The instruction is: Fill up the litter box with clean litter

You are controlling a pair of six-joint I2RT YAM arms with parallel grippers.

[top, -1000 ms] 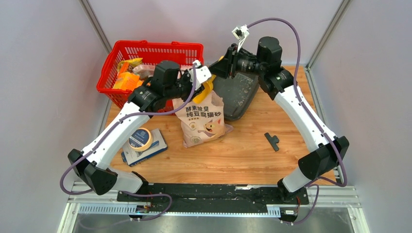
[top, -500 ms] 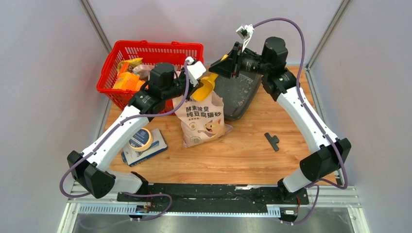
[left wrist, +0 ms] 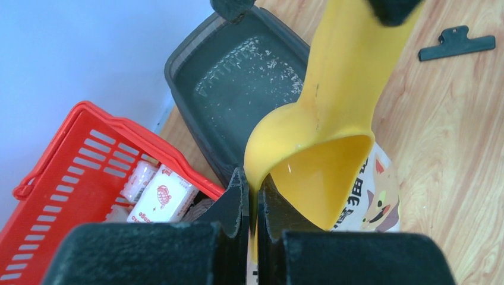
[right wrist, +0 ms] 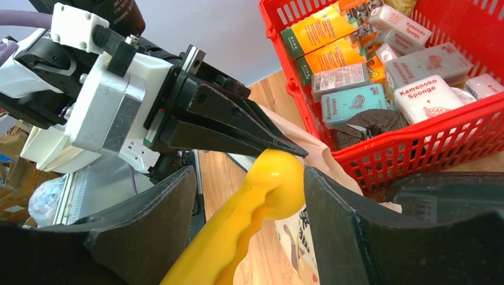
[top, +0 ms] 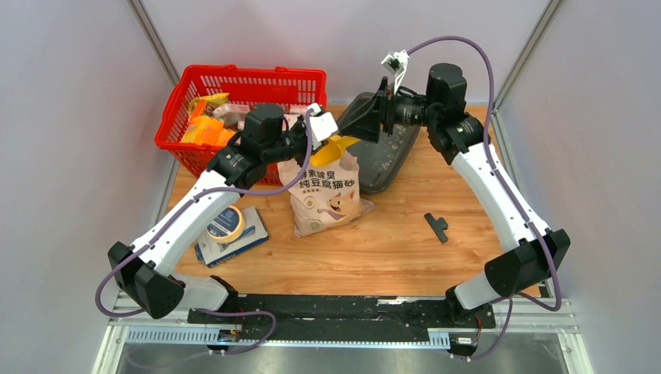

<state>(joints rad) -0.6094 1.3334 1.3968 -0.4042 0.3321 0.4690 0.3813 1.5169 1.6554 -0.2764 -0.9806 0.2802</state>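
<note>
The dark grey litter box [top: 392,154] lies at the back of the table, with only a thin scatter of pale litter [left wrist: 261,65] on its floor. A yellow scoop [left wrist: 333,107] hangs empty above the litter bag [top: 323,195], its handle pointing toward the box. My left gripper [left wrist: 254,184] is shut on the rim of the scoop's bowl. My right gripper [right wrist: 248,170] stands open around the scoop [right wrist: 261,202] handle, with gaps showing on both sides. From above, the left gripper [top: 331,132] and right gripper [top: 362,117] face each other over the box's left edge.
A red mesh basket [top: 234,86] full of packets stands at the back left, close to the left arm. A tape roll [top: 224,222] sits on a blue box [top: 234,238] at the front left. A black clip [top: 438,226] lies right of the bag.
My left gripper has closed on the scoop's bowl. My right gripper has opened off the handle and drawn slightly right. The scoop has dropped a little lower over the bag.
</note>
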